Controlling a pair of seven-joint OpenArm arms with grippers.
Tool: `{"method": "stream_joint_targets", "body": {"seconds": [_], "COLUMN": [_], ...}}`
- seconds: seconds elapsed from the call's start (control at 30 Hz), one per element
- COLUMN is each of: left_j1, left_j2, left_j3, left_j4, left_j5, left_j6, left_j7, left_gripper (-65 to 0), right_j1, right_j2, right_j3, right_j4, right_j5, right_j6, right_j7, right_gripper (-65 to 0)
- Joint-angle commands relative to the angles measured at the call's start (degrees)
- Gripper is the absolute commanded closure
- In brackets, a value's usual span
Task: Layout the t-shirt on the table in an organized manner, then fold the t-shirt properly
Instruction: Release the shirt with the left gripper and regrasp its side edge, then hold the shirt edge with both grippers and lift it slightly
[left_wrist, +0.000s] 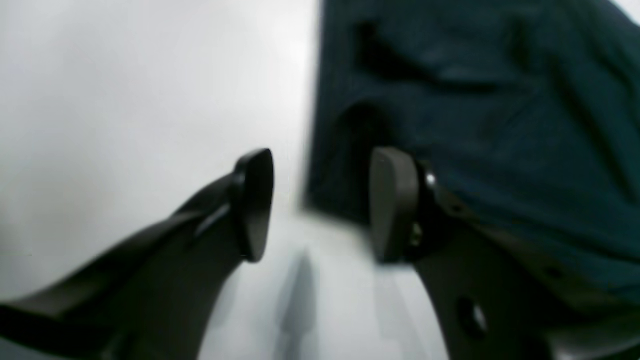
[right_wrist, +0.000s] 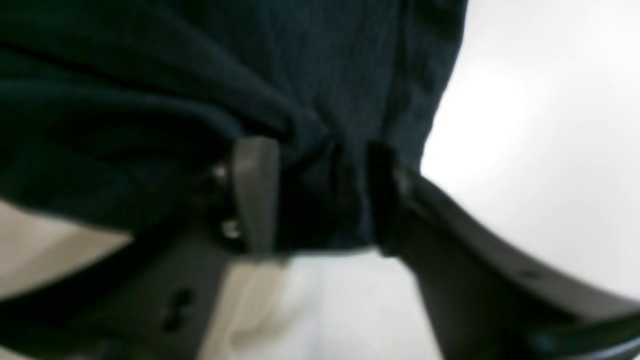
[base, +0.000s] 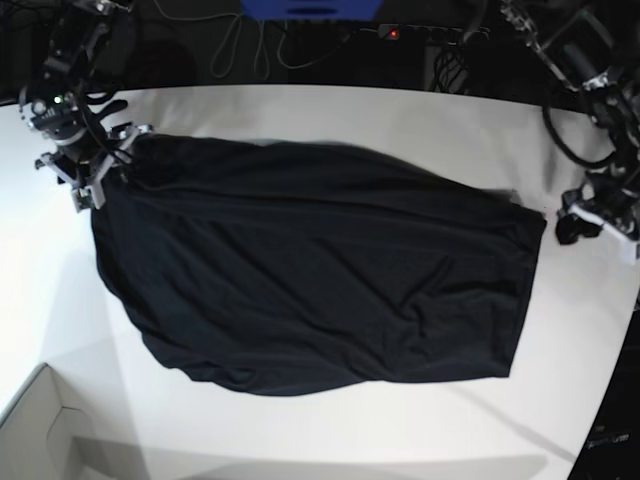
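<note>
The black t-shirt (base: 320, 270) lies spread out on the white table (base: 300, 110), with some wrinkles. My right gripper (base: 100, 172) is at the shirt's far left corner. In the right wrist view it (right_wrist: 320, 195) stands open, with bunched fabric (right_wrist: 320, 150) lying between its fingers. My left gripper (base: 565, 228) sits just off the shirt's right edge. In the left wrist view it (left_wrist: 322, 205) is open over bare table, the shirt's corner (left_wrist: 345, 165) just beyond its fingertips and the t-shirt (left_wrist: 500, 125) stretching to the right.
A white box (base: 40, 430) sits at the table's near left corner. Cables and a blue object (base: 310, 10) lie beyond the far edge. The table's right edge (base: 625, 330) runs close to my left arm.
</note>
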Motion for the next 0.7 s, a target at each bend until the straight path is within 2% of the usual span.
{"method": "stream_joint_targets", "body": {"seconds": [0.0, 0.13, 0.23, 0.4, 0.53, 0.67], "left_j1": [0.21, 5.4, 9.88, 11.03, 10.5, 7.77], "left_j2": [-0.93, 0.22, 2.33, 5.31, 5.31, 5.23], "left_j3": [-0.92, -2.42, 1.27, 4.35, 4.44, 4.53], "left_j4": [1.09, 1.09, 1.18, 1.09, 0.38, 0.38], "left_j5": [-1.13, -6.31, -11.5, -11.76, -11.76, -11.68], "left_j6": [-0.26, -0.26, -0.17, 0.18, 0.44, 0.53], "left_j7": [-0.88, -0.88, -1.59, -5.9, -9.41, -9.59], "left_gripper": [-30.8, -34.9, -40.5, -43.2, -43.2, -43.2], "right_j1": [0.33, -0.99, -1.16, -3.01, -4.59, -5.29], "right_j2": [0.42, -1.69, -3.36, -3.8, -3.97, -5.2], "right_j3": [0.35, 3.52, 6.68, 6.95, 6.77, 6.77], "right_j4": [2.26, 6.22, 8.5, 8.68, 8.94, 8.94], "right_j5": [1.13, 1.21, 1.21, 1.21, 1.21, 1.21], "right_j6": [-0.29, -0.29, -0.29, -0.29, -0.29, -0.29], "right_j7": [1.19, 1.28, 1.28, 1.37, 1.37, 1.45], "right_gripper": [-37.3, -39.9, -40.0, -40.0, -40.0, -40.0]}}
